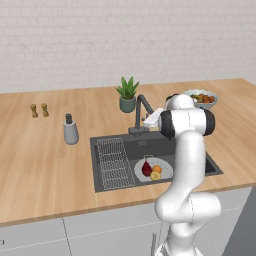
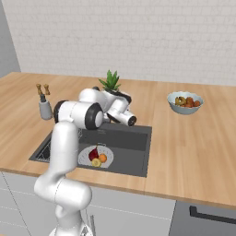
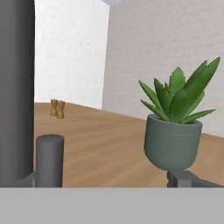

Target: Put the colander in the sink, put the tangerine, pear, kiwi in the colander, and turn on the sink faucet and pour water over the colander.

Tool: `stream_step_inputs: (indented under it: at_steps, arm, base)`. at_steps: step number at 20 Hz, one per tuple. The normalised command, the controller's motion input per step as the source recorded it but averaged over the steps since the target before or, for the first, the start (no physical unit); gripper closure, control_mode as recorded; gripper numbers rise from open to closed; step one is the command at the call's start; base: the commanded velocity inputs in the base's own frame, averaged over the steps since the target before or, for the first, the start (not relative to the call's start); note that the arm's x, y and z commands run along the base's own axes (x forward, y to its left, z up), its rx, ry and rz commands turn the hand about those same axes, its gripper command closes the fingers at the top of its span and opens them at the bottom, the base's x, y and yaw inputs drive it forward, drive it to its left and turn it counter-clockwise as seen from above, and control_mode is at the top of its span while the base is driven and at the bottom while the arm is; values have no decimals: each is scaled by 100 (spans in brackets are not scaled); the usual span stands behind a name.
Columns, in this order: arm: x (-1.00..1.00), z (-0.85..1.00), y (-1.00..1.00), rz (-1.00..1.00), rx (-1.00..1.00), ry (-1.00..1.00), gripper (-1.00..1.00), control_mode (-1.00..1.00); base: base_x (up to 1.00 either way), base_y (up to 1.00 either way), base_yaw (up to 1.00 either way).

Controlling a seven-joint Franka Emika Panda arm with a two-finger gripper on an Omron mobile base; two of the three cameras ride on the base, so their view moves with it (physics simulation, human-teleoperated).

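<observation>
Claw (image 3: 113,179) released beside dark angular faucet (image 1: 140,114); pale colander (image 1: 165,169) holds three fruits.

- Sink faucet (image 3: 17,92): dark grey upright column at left edge, very close, with a short round stub beside its base.
- Potted plant (image 3: 175,127): right, upright on wooden worktop (image 3: 100,148).
- Two small brown shakers (image 3: 57,108): far back, side by side.

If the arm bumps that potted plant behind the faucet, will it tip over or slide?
The potted plant would probably slide before tipping: its pot looks squat, though it narrows toward the base. The spiky leaves spread wide and rise high, so a push up there might rock it. The wooden counter looks smooth, so sliding seems likely.
</observation>
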Motion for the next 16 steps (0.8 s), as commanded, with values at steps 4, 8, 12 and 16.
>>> stream_step_inputs:
  at_steps: [4,8,12,16]
  arm:
    - [12,-7,0,-11,0,0,-100,-100]
    - [15,-7,0,-6,0,0,100,-100]
    - [8,-9,-6,0,0,0,100,-100]
    - [0,-17,-14,0,0,0,100,-100]
  base:
    - [0,0,0]
    - [0,0,0]
    - [0,0,0]
    - [0,0,0]
